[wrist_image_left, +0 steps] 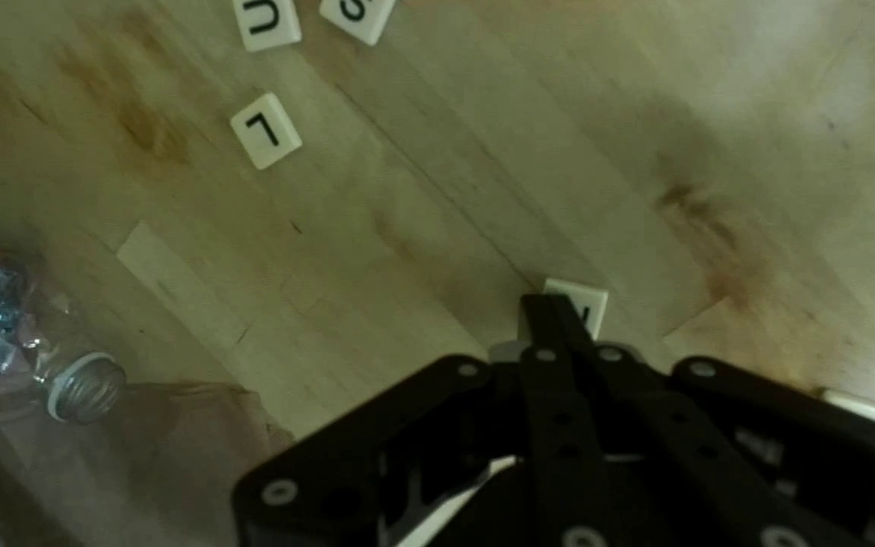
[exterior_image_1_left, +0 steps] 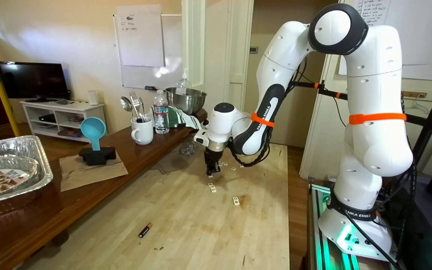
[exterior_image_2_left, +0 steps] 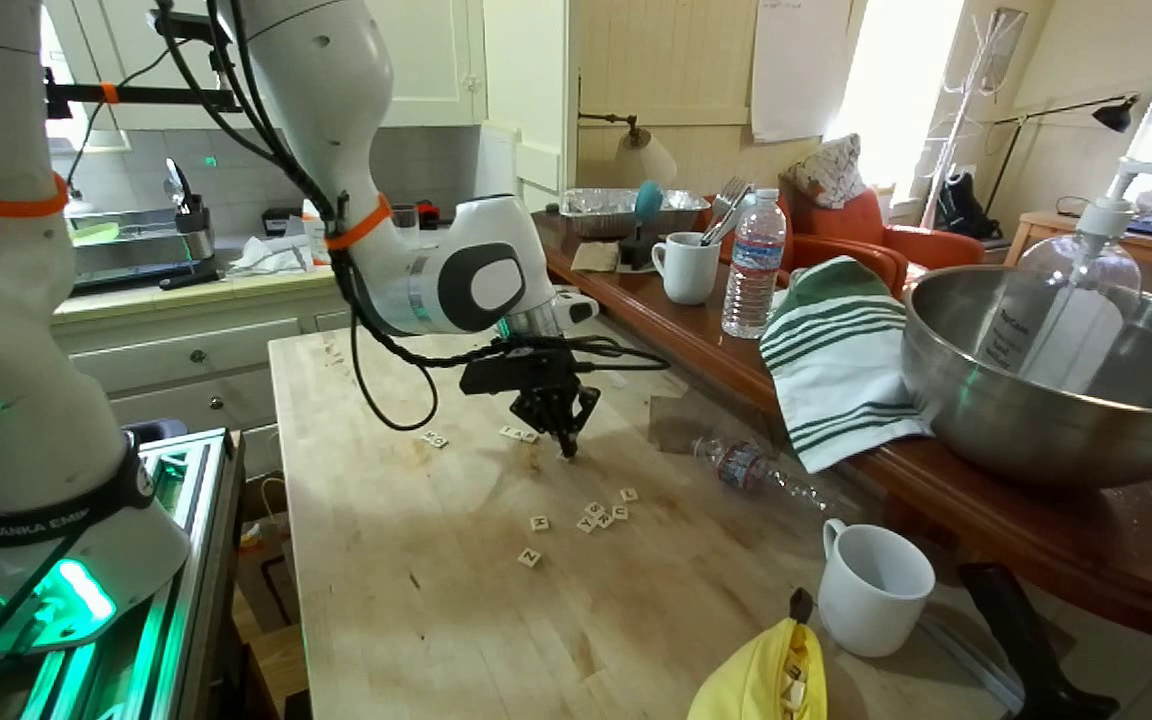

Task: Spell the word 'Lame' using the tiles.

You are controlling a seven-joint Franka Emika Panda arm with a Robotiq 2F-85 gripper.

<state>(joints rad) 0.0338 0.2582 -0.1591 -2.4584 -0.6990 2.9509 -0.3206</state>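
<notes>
My gripper (wrist_image_left: 548, 300) is shut, its fingertips together and pointing down at the tabletop. Directly at the tips lies a pale tile (wrist_image_left: 588, 304), partly covered by them in the wrist view. Nothing shows gripped between the fingers, and whether the tips touch that tile I cannot tell. A short row of tiles (exterior_image_2_left: 518, 434) and a touching pair (exterior_image_2_left: 434, 439) lie nearer the robot's base side. Loose tiles are scattered elsewhere: one with an L mark (wrist_image_left: 265, 131), a U tile (wrist_image_left: 266, 23), an S tile (wrist_image_left: 358, 17), and a Z- or N-like tile (exterior_image_2_left: 529, 557).
An empty-looking plastic bottle (exterior_image_2_left: 751, 468) lies by the raised wooden ledge. A white mug (exterior_image_2_left: 876, 590), a yellow pouch (exterior_image_2_left: 761, 675) with pale pieces inside and a dark-handled utensil (exterior_image_2_left: 1026, 640) stand at one table end. Toward the opposite end lies a battery (exterior_image_1_left: 145, 230).
</notes>
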